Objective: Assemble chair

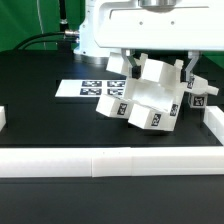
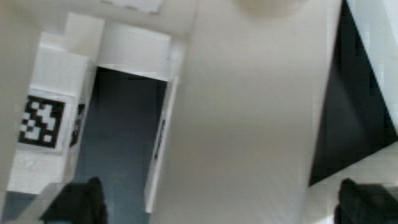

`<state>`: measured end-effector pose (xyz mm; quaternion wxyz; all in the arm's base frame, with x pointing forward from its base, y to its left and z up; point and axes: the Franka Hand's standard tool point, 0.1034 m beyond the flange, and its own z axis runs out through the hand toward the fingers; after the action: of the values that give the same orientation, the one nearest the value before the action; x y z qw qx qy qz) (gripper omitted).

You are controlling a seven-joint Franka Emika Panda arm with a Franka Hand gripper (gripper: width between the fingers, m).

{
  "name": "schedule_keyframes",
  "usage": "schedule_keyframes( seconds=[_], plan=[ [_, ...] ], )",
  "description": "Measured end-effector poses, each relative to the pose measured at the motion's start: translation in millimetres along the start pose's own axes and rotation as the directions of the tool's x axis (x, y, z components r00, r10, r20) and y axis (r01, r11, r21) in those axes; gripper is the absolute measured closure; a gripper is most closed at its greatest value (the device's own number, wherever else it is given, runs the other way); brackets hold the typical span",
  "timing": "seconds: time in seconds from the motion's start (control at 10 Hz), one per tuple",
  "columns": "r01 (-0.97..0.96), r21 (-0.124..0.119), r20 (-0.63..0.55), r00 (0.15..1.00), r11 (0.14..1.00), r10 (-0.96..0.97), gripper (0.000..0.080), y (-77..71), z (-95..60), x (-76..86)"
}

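Nearest in the exterior view, the long low white border rail (image 1: pixel 110 160) is running across the front of the black table (image 1: pixel 40 125). Just behind it the chair (image 1: pixel 145 100) is sitting as a tilted cluster of white blocky pieces, right of centre in the exterior view, with small black-and-white tags (image 1: pixel 113 103) facing the camera. The gripper (image 1: pixel 160 68) is hanging directly over this cluster, its dark fingers (image 1: pixel 133 68) reaching down on either side of an upper piece.

The wrist view is showing the same at close range. A white panel (image 2: pixel 240 110) is standing between the two fingertips (image 2: pixel 80 203), and one tag (image 2: pixel 48 118) is showing on a neighbouring piece. The jaws are standing wide apart, with dark table showing between each fingertip and the panel, so they are straddling it, not clamping it.

Farther back, the marker board (image 1: pixel 88 88) is lying flat on the table, to the exterior view's left of the chair. Behind that the white arm (image 1: pixel 150 25) is filling the top of the exterior view.
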<state>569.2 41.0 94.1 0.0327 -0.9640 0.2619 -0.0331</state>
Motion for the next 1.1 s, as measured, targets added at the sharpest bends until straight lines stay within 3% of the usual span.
schedule_keyframes(
  seconds=[0.5, 1.1],
  plan=[
    [0.021, 0.044, -0.011, 1.000, 0.999, -0.021, 0.0150, -1.6, -49.3, -0.1],
    [-0.038, 0.032, 0.018, 0.999, 0.999, 0.038, 0.0150, 4.6, -47.6, -7.6]
  ],
)
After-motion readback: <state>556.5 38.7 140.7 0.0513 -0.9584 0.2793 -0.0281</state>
